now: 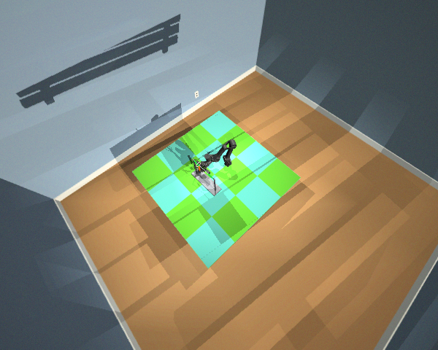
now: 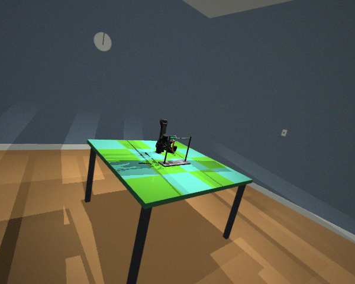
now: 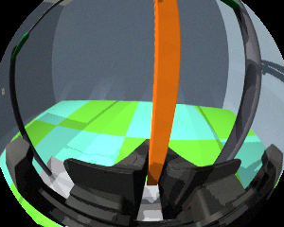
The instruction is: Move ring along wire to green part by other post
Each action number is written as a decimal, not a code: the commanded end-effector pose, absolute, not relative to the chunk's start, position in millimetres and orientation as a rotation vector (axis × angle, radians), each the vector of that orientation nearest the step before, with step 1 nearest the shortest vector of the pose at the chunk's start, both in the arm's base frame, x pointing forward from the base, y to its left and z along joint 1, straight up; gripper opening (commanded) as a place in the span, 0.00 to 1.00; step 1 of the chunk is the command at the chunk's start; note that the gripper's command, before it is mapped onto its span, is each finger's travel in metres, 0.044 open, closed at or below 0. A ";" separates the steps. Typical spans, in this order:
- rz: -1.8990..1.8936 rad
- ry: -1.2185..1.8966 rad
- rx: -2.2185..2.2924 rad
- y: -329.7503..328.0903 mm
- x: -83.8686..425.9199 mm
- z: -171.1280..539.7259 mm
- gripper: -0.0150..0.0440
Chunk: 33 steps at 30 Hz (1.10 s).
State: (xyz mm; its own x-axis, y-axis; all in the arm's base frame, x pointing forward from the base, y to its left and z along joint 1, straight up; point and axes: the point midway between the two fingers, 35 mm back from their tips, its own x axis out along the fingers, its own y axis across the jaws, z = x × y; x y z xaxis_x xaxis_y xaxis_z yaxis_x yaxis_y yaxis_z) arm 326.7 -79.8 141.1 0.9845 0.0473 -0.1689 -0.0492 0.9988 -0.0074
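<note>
"Your checkered green-and-turquoise table (image 1: 268,195) (image 2: 183,183) (image 3: 95,118)?"

"Yes. I have the black gripper (image 1: 201,168) (image 2: 173,149) (image 3: 152,143) clamped on the flat, upright orange handle (image 1: 199,168) (image 2: 173,145) (image 3: 167,71)."

"Its ring (image 2: 174,136)?"

"Pale, thin, up at the wire, near one post."

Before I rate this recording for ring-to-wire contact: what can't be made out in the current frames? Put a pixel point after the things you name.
- Ring (image 2: 174,136): too small in the exterior view to tell whether it touches the wire's grey part.
- Ring in the wrist view: cut off by the top edge, with the upper end of the orange handle (image 3: 166,71).
- Wire's middle, wrist view: beyond the top edge.
</note>
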 end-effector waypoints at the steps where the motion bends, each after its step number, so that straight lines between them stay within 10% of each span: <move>1: 0.044 0.165 -0.017 -81.0 327.9 143.5 0.00; 33: 0.053 0.258 -0.025 -52.1 315.5 144.0 0.00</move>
State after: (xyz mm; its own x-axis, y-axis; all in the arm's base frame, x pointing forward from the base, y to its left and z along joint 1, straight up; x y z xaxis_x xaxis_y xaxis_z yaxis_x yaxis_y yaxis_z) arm 315.0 -53.9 139.5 0.9633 0.0516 -0.2634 -0.0547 0.9985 -0.0047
